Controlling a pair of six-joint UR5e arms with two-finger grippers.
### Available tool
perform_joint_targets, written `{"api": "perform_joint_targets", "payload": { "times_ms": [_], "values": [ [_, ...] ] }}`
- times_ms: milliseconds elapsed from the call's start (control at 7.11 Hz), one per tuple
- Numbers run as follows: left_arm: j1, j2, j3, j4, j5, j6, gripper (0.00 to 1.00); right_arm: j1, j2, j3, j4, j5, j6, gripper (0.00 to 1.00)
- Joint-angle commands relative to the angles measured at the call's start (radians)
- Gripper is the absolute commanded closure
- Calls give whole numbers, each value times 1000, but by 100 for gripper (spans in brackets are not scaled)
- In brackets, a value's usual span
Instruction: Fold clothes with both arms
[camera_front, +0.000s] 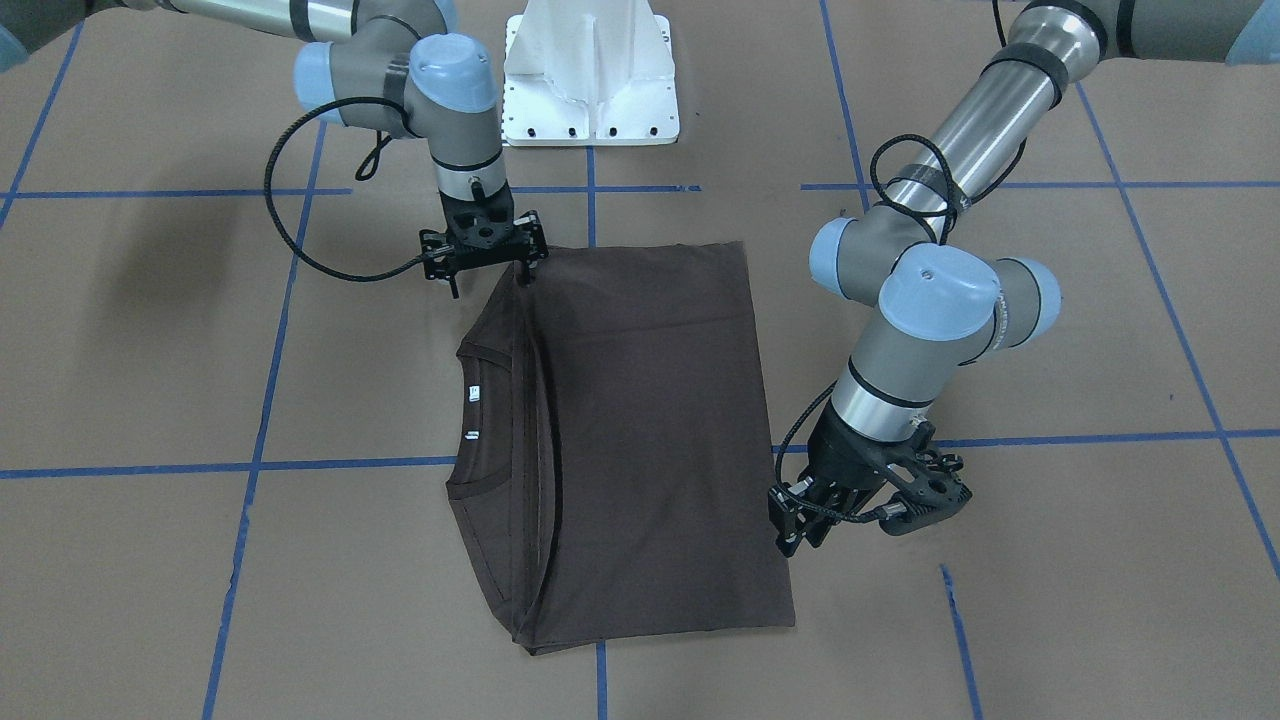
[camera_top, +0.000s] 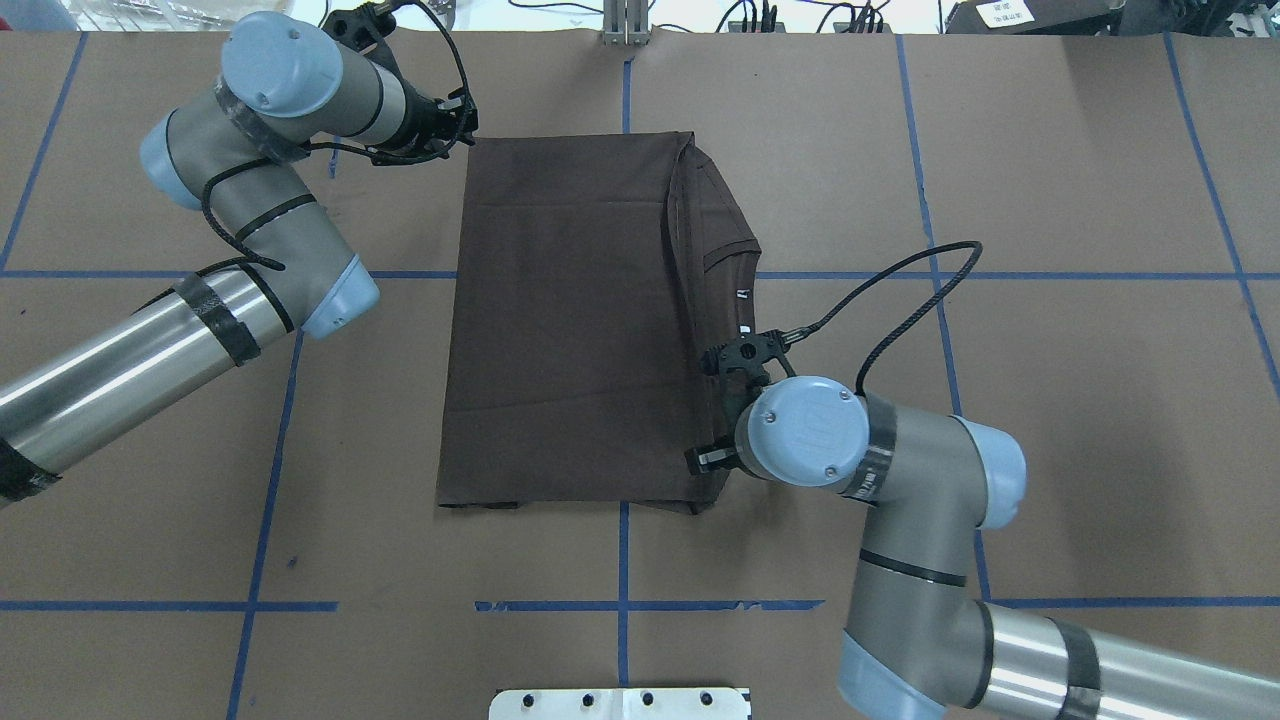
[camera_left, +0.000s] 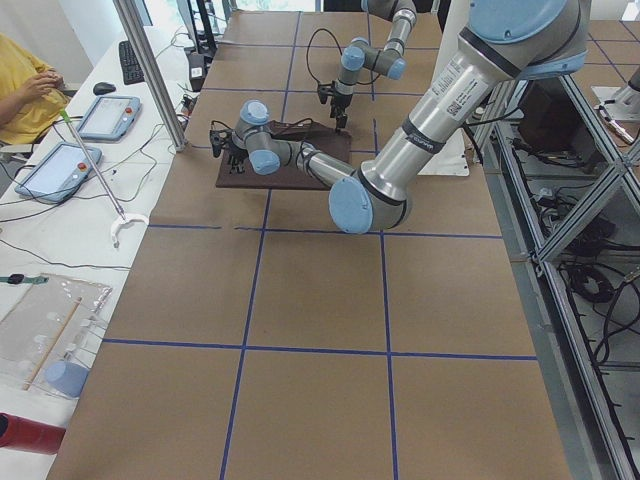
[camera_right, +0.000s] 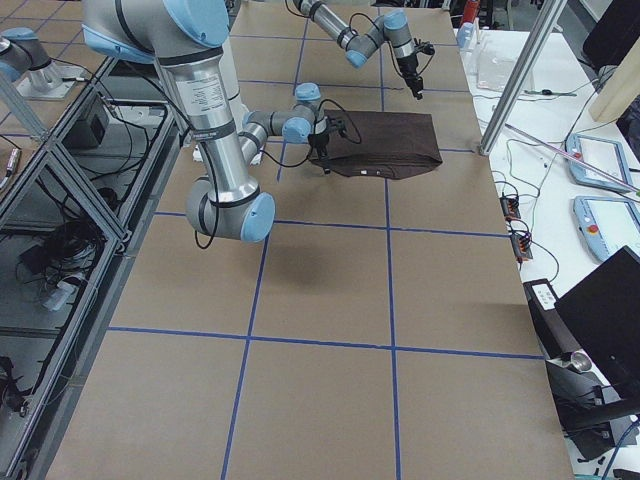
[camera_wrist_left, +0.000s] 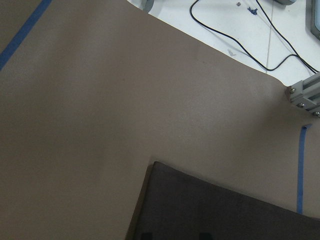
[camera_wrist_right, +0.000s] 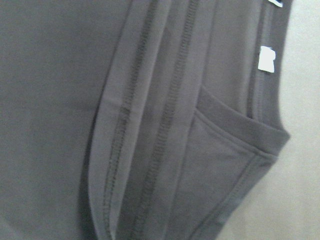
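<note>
We see the shirt (camera_front: 650, 430) lying flat on the table (camera_front: 1050, 600), just in front of the pedestal (camera_front: 590, 70), folded to a rough rectangle. Its collar (camera_front: 480, 410) faces the robot's right, with white tags (camera_front: 474, 392) showing inside the neck. A folded-over layer covers the body up to the collar, its stitched hem curving beside it.

The right gripper (camera_front: 490, 278) stands at the collar-side corner nearest the pedestal, pointing down, its two prongs spread. One finger (camera_front: 525, 272) meets the cloth there; the other is over bare table.

The left gripper (camera_front: 790, 530) hovers by the corner farthest from the pedestal, on the side away from the collar. Its wrist view shows that corner and two tips set apart at the lower edge, pinching nothing. It does not touch the cloth.
</note>
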Motion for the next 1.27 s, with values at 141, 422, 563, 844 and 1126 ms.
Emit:
{"api": "perform_joint_targets", "payload": {
  "times_ms": [141,422,563,844,1126],
  "values": [
    [0,0,-25,13,-3,-1,57,-4,-65,118,1,-9,60,0],
    [-2,12,-50,15,-3,-1,57,-36,12,82,13,-9,500,0],
    [-2,21,-66,15,-3,-1,57,-62,37,69,13,-12,645,3],
    [-2,25,-66,15,-3,-1,57,-86,46,38,13,-10,857,20],
    [-2,25,-66,15,-3,-3,57,-87,104,-48,13,-12,907,23]
  ]
}}
